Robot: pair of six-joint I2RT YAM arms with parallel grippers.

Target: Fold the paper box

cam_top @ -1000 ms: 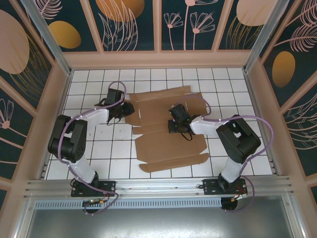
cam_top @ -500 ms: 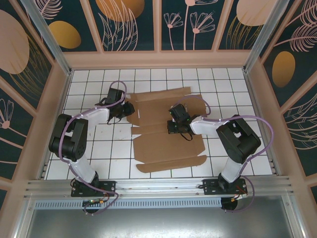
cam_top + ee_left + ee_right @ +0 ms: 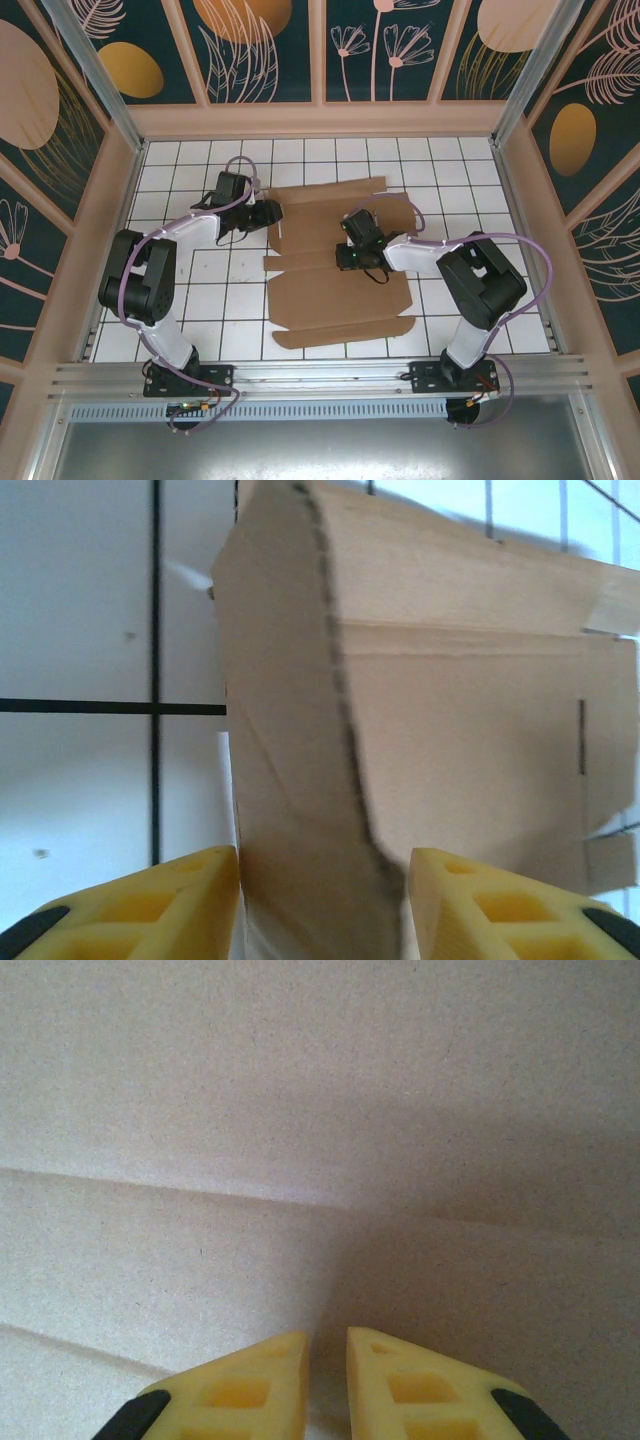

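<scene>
Here the paper box (image 3: 335, 270) lies flat, its left flap (image 3: 300, 780) raised.

A white tabletop (image 3: 190, 300) ruled with dark grid lines carries the paper box (image 3: 340, 295), a brown cardboard sheet lying mostly flat near the middle, its left flap (image 3: 290, 780) lifted off the surface.

paper box (image 3: 335, 270): flat brown die-cut sheet, lying open on the white tiled table (image 3: 200, 290), flaps out at far and near edges
left gripper (image 3: 268, 213): at the sheet's far-left edge, touching it; jaw state not legible from above
right gripper (image 3: 345, 256): down on the sheet's middle, near a crease; jaw state not legible
arm bases: bolted to the near rail, left and right, well apart
</scene>
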